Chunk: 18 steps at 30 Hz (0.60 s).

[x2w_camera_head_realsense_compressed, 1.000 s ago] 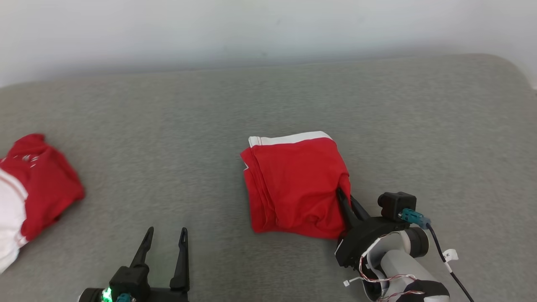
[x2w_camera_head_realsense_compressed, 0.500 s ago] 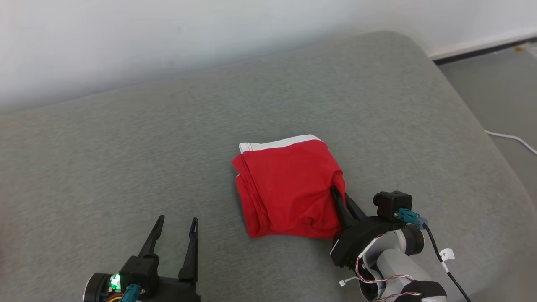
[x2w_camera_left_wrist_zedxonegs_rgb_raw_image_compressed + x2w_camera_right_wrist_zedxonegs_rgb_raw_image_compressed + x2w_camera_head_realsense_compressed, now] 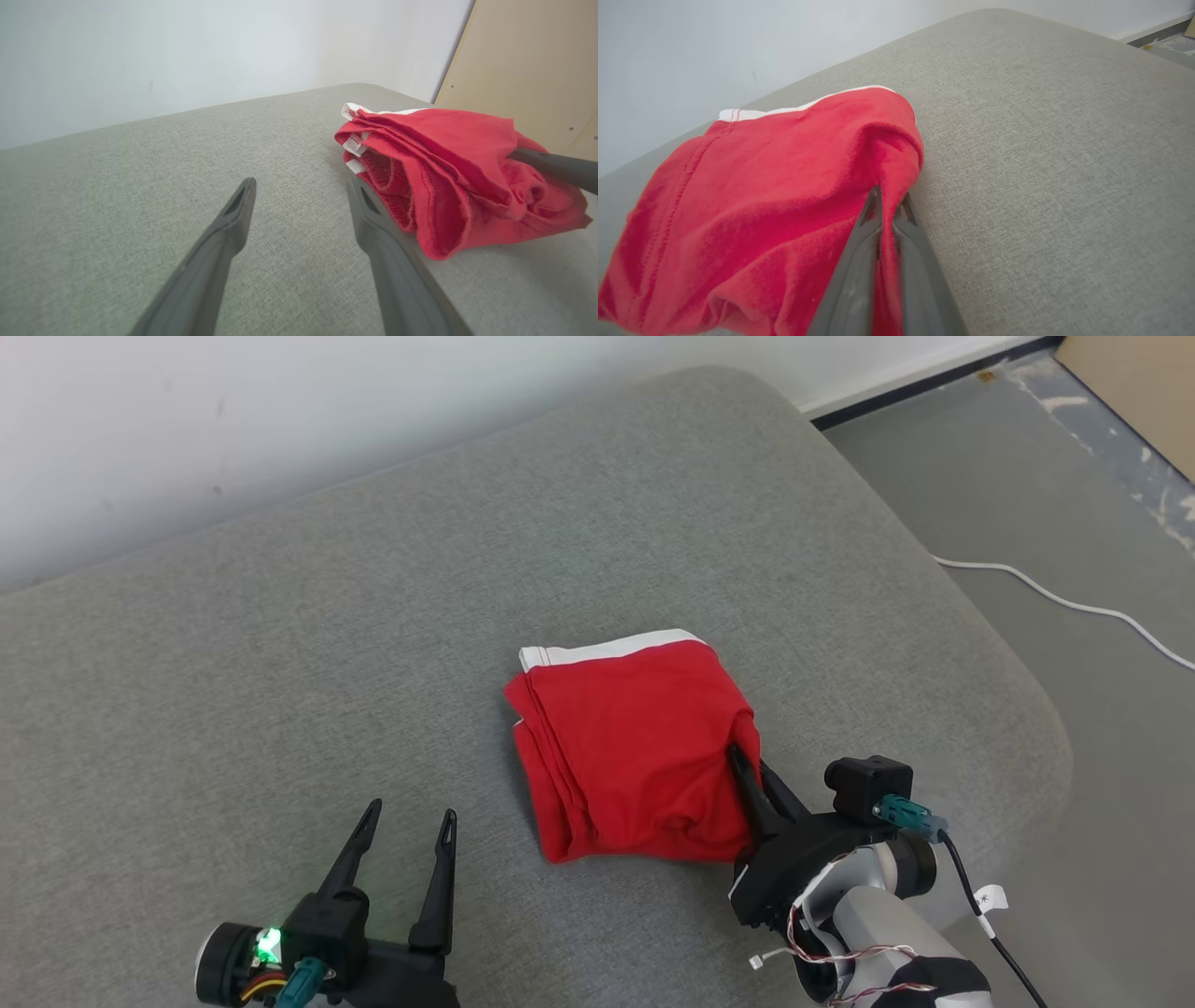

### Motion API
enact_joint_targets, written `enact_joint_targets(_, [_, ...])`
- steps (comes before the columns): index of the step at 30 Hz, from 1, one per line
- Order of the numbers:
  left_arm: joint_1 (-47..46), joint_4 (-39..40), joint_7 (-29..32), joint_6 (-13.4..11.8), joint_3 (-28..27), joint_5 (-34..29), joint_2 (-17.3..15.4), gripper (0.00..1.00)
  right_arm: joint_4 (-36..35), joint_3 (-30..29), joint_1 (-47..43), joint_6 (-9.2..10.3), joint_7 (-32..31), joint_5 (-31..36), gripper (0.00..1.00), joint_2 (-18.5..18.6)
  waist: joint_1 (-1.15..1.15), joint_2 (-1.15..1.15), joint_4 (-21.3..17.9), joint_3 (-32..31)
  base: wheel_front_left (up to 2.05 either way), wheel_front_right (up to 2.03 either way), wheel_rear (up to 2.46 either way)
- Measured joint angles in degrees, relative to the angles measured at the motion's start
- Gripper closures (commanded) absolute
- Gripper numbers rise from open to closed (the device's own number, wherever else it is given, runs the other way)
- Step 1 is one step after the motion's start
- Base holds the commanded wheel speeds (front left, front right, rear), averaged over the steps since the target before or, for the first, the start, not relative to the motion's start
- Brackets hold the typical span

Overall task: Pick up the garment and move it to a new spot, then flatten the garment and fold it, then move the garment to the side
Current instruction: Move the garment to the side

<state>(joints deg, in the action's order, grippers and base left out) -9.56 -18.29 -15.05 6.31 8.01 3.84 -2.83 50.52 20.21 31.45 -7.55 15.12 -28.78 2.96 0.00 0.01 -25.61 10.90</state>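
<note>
Garment [image 3: 635, 761] dragged rightward along cushion [image 3: 280, 663], right fingers [image 3: 752, 798] still pinching.

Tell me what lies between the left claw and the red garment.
Only bare grey cushion, as the head view shows, separates the left claw from the garment.

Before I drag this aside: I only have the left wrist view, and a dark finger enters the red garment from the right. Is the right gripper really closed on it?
Observer: Yes. The right wrist view shows the right gripper shut on a pinch of the garment's edge.
Operator: What lies beyond that side?
Observer: In the head view the grey cushion rounds off to floor, where a white cable lies.
Operator: Is my left gripper touching the cloth?
Observer: No. The head view shows the left gripper open, with bare cushion between it and the garment.
</note>
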Motion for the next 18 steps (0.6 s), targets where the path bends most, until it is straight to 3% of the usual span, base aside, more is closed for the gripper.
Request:
enact_joint_targets(10, [-0.6, 0.3, 0.0, 0.4, 0.1, -0.8, 0.0, 0.00, -0.8, -1.6, 0.3, 0.00, 0.0, 0.3, 1.00, 0.0, 0.00, 0.00, -2.1, 2.3, 0.00, 0.00, 0.00])
enact_joint_targets(18, [-2.9, 0.3, 0.0, 0.8, 1.9, -1.3, -0.5, 0.00, 0.1, -4.7, 4.7, 0.00, 0.0, 5.0, 1.00, 0.3, 0.01, 0.00, 0.0, 4.6, 0.00, 0.00, 0.00])
